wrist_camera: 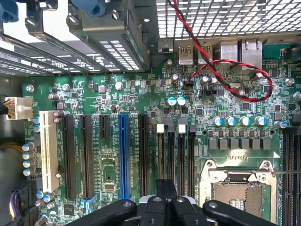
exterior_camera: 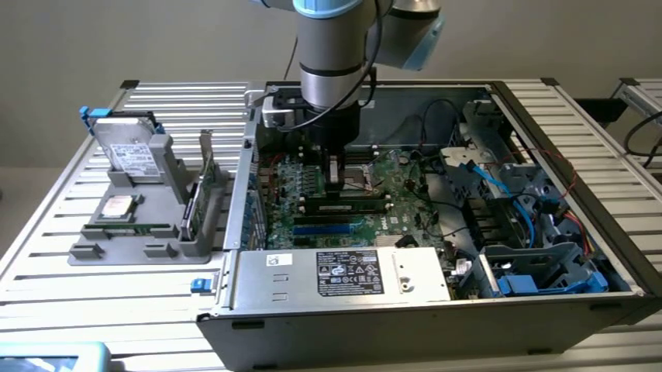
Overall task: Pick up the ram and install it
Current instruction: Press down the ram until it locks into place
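So the gripper (exterior_camera: 339, 184) is down inside the computer case (exterior_camera: 538, 310), right over the motherboard (wrist_camera: 141, 103). Fingers are shut, pressing on the ram (exterior_camera: 346, 206) sitting in its slot

Slatted metal table (exterior_camera: 62, 256), open computer case (exterior_camera: 414, 310), grey parts holder (exterior_camera: 139, 244)

The Dell logo on the motherboard can be read. The power supply (exterior_camera: 342, 275), at the near edge of the open case, carries a black label (exterior_camera: 349, 273) with white print and marks and a small white sticker (exterior_camera: 277, 260) beside it, all too fine to read.
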Controlling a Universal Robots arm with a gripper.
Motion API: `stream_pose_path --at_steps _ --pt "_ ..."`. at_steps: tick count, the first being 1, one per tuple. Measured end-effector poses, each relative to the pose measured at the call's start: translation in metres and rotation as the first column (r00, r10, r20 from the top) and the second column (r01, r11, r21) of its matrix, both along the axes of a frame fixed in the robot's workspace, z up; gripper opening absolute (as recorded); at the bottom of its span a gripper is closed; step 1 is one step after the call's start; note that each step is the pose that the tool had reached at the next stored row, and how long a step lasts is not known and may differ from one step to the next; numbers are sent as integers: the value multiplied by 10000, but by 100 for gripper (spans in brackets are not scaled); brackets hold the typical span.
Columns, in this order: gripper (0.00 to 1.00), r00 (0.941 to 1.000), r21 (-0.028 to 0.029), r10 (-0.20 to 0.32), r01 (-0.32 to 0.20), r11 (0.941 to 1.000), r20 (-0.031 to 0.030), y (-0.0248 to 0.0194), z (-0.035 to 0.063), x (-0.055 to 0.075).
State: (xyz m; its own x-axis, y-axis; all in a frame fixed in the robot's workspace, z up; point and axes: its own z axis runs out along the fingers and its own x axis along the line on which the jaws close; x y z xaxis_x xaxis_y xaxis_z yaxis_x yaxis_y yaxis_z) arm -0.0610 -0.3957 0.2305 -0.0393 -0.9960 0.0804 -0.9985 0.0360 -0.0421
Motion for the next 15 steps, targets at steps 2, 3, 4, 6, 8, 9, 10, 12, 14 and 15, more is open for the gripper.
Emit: stream_pose_path --at_steps 2,3,4,6,8,9,10,12,14,15 --pt "11 10000 -1 -4 4 10000 -2 0 -6 0" --pt "11 10000 -1 -7 7 10000 -13 0 -8 0" --pt "11 10000 -2 -8 8 10000 -36 0 -9 0" --pt "11 9999 -1 -11 11 10000 -101 -1 -11 0" --pt "11 9999 0 -12 12 10000 -136 -4 -13 0" --pt "11 9999 0 -13 13 10000 -137 -5 -13 -1" --pt "11 9999 -1 -13 13 10000 -138 -6 -15 -1" --pt "11 9999 -2 -12 12 10000 -138 -6 -22 0" --pt "11 9999 -6 -12 11 10000 -139 -6 -30 0" --pt "11 9999 -9 -12 11 10000 -141 -7 -35 0"
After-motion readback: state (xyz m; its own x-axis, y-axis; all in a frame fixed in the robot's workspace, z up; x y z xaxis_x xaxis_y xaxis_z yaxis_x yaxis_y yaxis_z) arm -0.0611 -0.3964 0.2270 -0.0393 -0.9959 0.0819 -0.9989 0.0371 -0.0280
